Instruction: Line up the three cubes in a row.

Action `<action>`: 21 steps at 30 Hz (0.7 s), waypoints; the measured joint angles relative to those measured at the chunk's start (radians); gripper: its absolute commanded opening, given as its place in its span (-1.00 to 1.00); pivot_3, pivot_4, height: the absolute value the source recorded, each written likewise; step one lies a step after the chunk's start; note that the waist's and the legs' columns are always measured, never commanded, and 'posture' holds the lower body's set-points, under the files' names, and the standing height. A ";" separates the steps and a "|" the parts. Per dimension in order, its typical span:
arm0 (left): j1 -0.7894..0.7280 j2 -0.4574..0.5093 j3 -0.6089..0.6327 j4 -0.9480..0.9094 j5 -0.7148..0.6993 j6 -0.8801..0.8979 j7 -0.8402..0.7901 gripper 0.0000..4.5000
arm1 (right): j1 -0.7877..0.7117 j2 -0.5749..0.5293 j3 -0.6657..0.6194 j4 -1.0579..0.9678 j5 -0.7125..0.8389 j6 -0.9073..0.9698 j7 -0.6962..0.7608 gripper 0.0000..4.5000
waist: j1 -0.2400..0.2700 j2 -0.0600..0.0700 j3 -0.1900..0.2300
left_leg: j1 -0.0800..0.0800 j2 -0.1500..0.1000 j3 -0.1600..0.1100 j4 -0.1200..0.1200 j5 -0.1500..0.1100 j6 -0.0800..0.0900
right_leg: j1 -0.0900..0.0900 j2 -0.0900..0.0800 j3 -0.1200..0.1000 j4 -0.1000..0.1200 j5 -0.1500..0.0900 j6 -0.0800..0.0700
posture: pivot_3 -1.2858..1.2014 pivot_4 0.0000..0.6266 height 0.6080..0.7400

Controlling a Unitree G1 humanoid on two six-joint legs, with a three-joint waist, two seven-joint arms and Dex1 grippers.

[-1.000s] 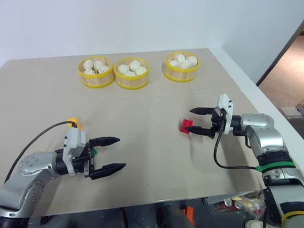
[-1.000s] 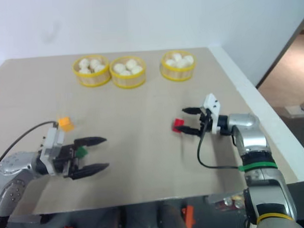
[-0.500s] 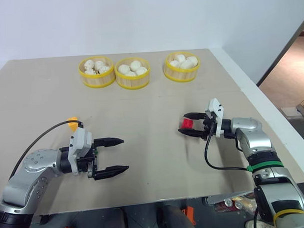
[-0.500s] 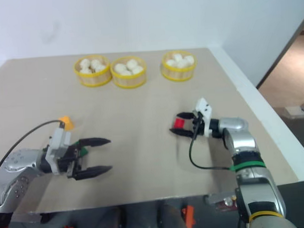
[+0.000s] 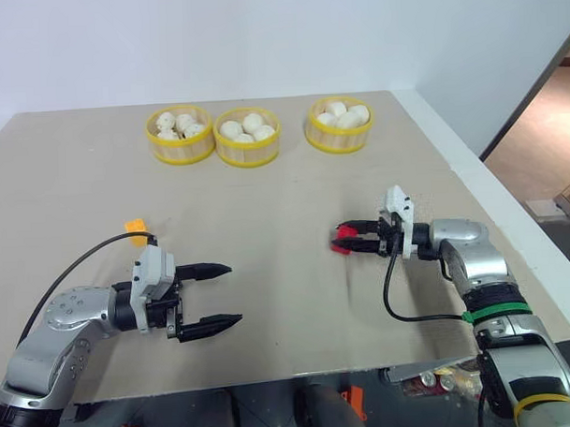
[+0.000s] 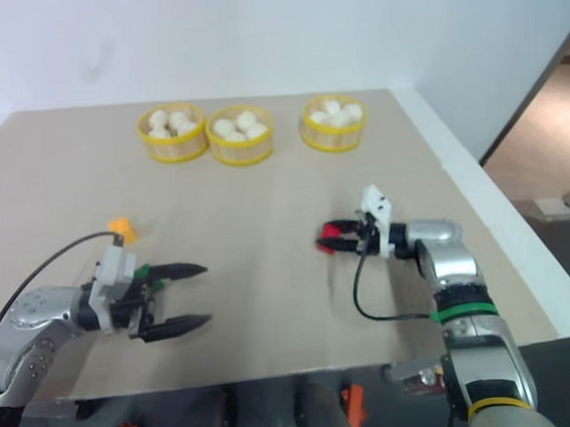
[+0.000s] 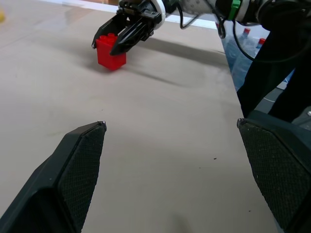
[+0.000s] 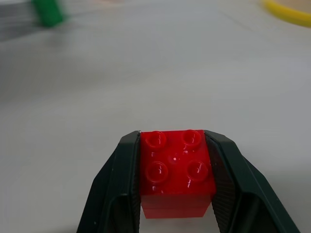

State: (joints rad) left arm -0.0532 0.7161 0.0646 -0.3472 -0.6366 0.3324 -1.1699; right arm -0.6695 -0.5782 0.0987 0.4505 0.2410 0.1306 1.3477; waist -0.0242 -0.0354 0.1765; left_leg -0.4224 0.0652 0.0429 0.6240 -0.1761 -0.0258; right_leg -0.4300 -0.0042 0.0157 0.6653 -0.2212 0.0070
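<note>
Where a second ago the right gripper stood with its fingers wide apart around the red cube, those fingers have now closed flat against the cube's two sides, pinching it just above or on the table; whether the cube has left the surface is hard to tell. The arm has also drawn slightly toward the middle of the table, with the cube going along. In the left wrist view the same red cube appears gripped between the black fingers.

The left gripper has kept its place near the front left of the table, its two fingers spread wide with nothing between them. The green cube lies close beside that gripper's body, mostly hidden in the head views. The orange-yellow cube sits by itself behind the left arm, well apart from the red one.

Three baskets of white buns stand in a row at the far side, unchanged. No writing or label is legible on any item.
</note>
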 measured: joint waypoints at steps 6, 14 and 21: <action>0.004 0.012 -0.001 -0.001 0.000 -0.002 -0.024 1.00 | -0.077 0.042 0.111 -0.073 0.008 0.059 0.116 -0.44 | 0.000 0.000 0.000 | 0.000 0.000 0.000 0.000 0.000 0.000 | 0.000 0.000 0.000 0.001 0.000 -0.001 | 0.03 -0.52 1.00; 0.029 0.018 0.004 -0.009 0.000 -0.002 -0.030 1.00 | -0.148 0.090 0.166 0.126 -0.053 -0.070 0.155 -0.44 | 0.003 0.000 0.000 | -0.001 0.000 0.001 0.001 0.000 0.000 | -0.001 -0.001 0.001 0.000 -0.002 -0.004 | 0.03 -0.52 1.00; 0.063 0.018 0.011 -0.030 -0.001 -0.002 -0.014 1.00 | -0.197 0.112 0.166 0.286 -0.084 -0.177 0.163 -0.44 | 0.001 0.000 0.000 | -0.001 0.001 0.001 0.001 0.000 0.000 | -0.001 0.001 0.001 0.001 -0.001 -0.004 | 0.03 -0.52 1.00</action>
State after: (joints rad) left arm 0.0103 0.7337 0.0755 -0.3772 -0.6377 0.3307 -1.1836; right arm -0.8664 -0.4666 0.2647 0.7370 0.1573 -0.0469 1.5104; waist -0.0232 -0.0352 0.1766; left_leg -0.4229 0.0658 0.0436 0.6246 -0.1761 -0.0257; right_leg -0.4315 -0.0036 0.0168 0.6665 -0.2226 0.0027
